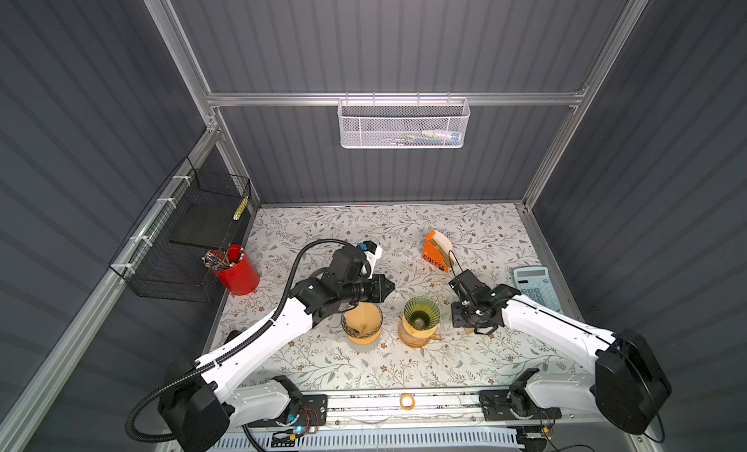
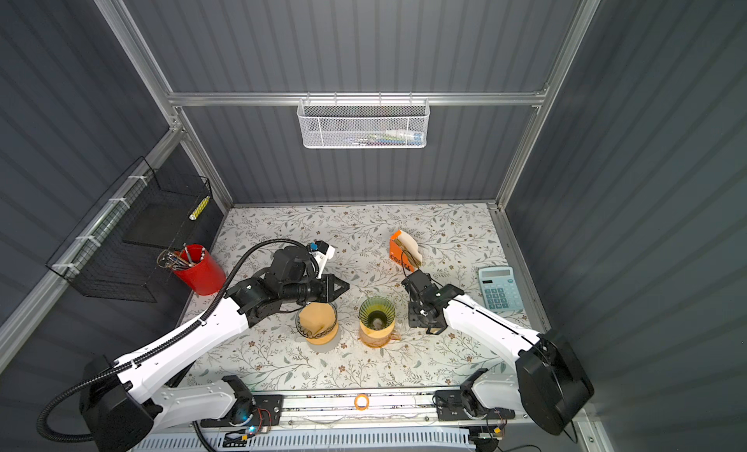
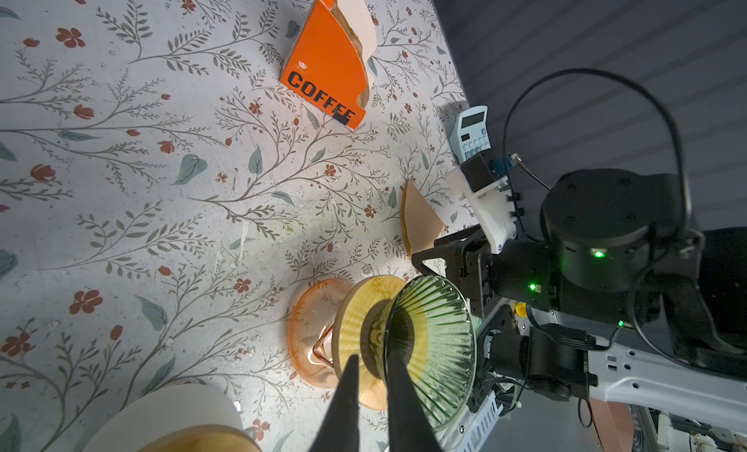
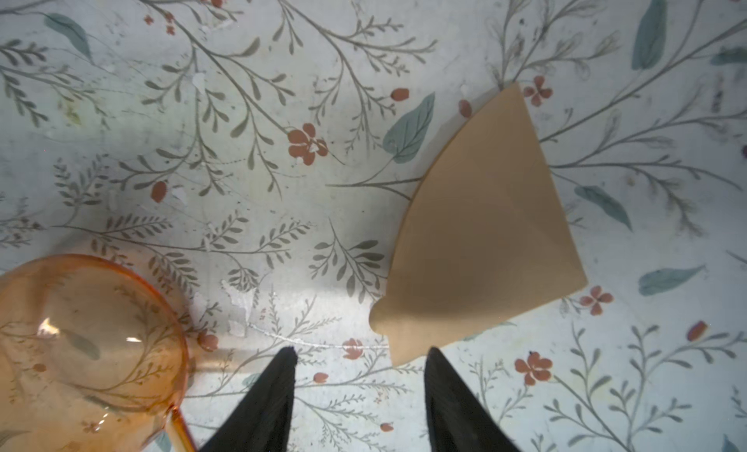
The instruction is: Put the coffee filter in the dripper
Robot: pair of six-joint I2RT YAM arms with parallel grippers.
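right pincer [image 4: 361, 351] stands open, coffee filter [image 4: 481, 227] lying flat and unheld just beyond its tips.

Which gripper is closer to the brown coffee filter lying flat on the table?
Right. The right gripper hangs open at the edge of the coffee filter. The left gripper sits slightly open on the far side of the green dripper, farther off.
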